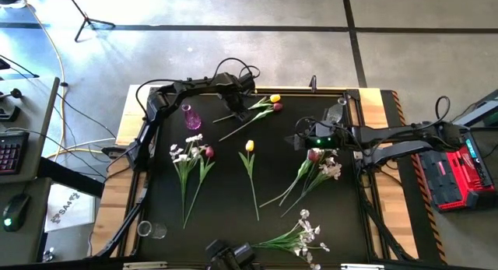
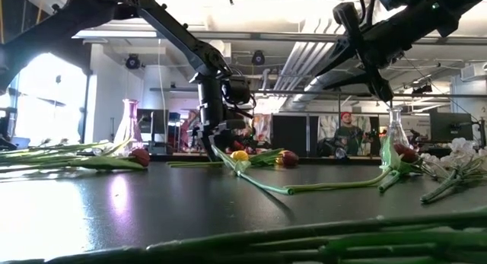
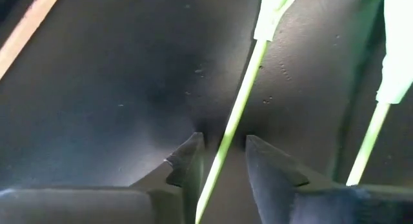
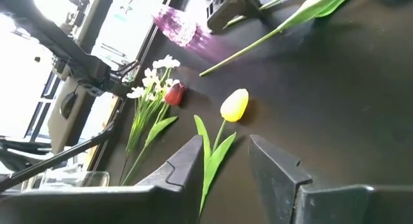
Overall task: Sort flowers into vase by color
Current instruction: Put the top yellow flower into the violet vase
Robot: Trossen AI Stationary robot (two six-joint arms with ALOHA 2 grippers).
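Overhead, the left claw (image 1: 237, 106) sits at twelve o'clock on the black worktop (image 1: 272, 184), released fingers straddling a green flower stem (image 3: 226, 137), while the right claw (image 1: 305, 138), also released, hovers at two o'clock above scattered flowers (image 1: 315, 170).

Black table top (image 1: 272, 165) with pale wooden edges (image 1: 128, 114) carrying green-stemmed flowers: yellow tulips (image 1: 250, 146), dark red tulips (image 1: 208, 152) and white blossom sprays (image 1: 184, 152), beside a translucent purple vase (image 1: 191, 117) and a red case (image 1: 454, 175).
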